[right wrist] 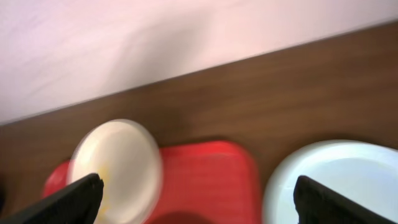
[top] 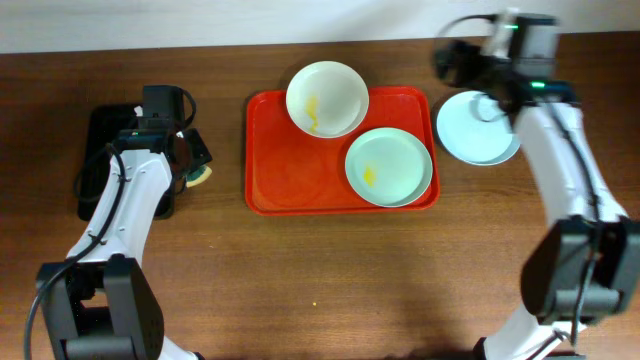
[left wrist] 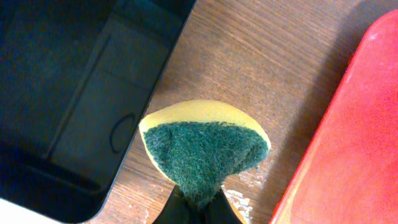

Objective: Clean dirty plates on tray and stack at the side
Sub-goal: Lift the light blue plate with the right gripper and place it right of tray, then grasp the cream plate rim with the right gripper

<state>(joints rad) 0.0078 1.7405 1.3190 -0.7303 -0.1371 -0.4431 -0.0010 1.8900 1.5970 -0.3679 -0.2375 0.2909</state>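
The red-orange tray (top: 290,175) lies mid-table. On it a white plate (top: 327,97) with a yellow smear sits at the back, and a mint-green plate (top: 389,166) with a yellow smear at the front right. A second mint-green plate (top: 478,128) lies on the table right of the tray. My left gripper (top: 197,172) is shut on a yellow and green sponge (left wrist: 205,146) over the table between the black tray and the red tray. My right gripper (right wrist: 199,199) is open and empty, above the table's back right; its view shows the white plate (right wrist: 118,165), the tray (right wrist: 208,177) and the mint plate (right wrist: 336,180).
A smaller black tray (top: 100,150) lies at the left, under my left arm; it also shows in the left wrist view (left wrist: 68,93). The red tray's edge (left wrist: 354,137) is just right of the sponge. A white wall runs behind the table.
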